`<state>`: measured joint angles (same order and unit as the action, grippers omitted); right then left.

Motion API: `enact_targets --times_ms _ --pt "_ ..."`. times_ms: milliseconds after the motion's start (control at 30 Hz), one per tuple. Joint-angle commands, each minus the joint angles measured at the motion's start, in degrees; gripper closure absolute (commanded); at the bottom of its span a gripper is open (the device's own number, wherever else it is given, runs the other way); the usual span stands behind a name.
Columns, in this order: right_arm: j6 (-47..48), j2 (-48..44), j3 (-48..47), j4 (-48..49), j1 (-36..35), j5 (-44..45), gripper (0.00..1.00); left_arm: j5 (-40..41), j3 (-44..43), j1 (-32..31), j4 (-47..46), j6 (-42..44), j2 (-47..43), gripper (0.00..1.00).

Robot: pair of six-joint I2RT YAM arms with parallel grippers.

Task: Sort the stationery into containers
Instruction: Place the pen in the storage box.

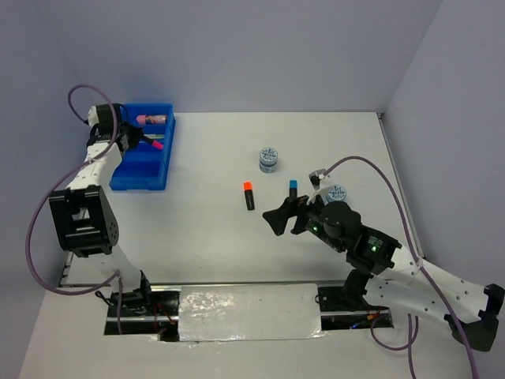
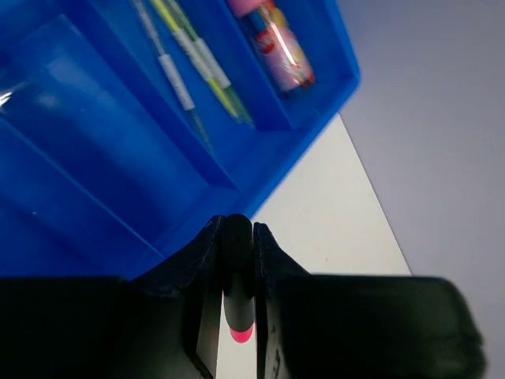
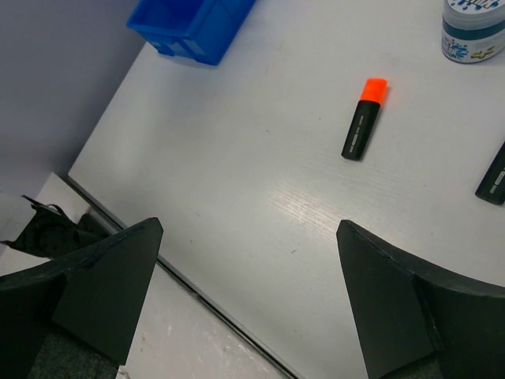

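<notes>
The blue tray (image 1: 139, 178) stands at the far left; the left wrist view shows its compartments (image 2: 95, 150) from close above. It holds thin pens (image 2: 188, 67) and a pink cylinder (image 2: 278, 41). My left gripper (image 1: 144, 141) is shut on a black marker with a pink cap (image 2: 237, 278) over the tray's right rim. My right gripper (image 1: 282, 219) is open and empty above mid-table (image 3: 248, 227). An orange-capped marker (image 1: 248, 195), a blue-capped marker (image 1: 293, 191) and two tubs with patterned lids (image 1: 269, 159) (image 1: 337, 193) lie on the table.
The orange-capped marker (image 3: 364, 118), the black end of another marker (image 3: 493, 178) and one tub (image 3: 473, 28) lie beyond my right fingers. The table's near edge (image 3: 197, 288) crosses the lower left of the right wrist view. A shiny plate (image 1: 248, 312) lies between the arm bases. Grey walls close the back and right.
</notes>
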<state>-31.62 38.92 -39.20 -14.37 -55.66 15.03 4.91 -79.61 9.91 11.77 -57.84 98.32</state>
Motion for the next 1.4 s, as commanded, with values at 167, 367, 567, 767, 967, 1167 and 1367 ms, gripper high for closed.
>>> enact_targets --times_ms 167,367,567,767,967,1167,1367 --pt "3.5 3.0 -0.5 0.8 0.6 -1.3 0.00 2.6 0.6 3.6 -1.2 -3.3 3.1 0.96" --pt "4.2 5.3 -0.4 2.3 0.8 -2.8 0.00 2.8 5.3 4.9 -6.2 -4.8 4.8 0.85" --pt "4.3 6.1 -0.4 2.6 0.8 -4.9 0.00 1.9 4.4 5.5 -8.5 -4.9 7.6 0.71" --pt "4.5 7.7 -0.7 3.2 0.8 -5.6 0.00 1.9 3.6 5.6 -8.0 -5.3 8.8 0.50" --pt "4.9 8.9 -1.2 3.8 0.9 -6.6 0.00 0.0 3.9 6.7 -8.5 -5.9 9.6 0.35" --pt "6.7 16.1 -4.7 3.8 2.6 -7.8 0.00 -0.9 1.1 6.3 -3.0 -3.8 3.4 0.01" --pt "7.4 39.0 -19.2 -2.5 8.5 -7.7 0.00 3.5 -6.8 3.8 9.8 3.1 -10.0 0.01"
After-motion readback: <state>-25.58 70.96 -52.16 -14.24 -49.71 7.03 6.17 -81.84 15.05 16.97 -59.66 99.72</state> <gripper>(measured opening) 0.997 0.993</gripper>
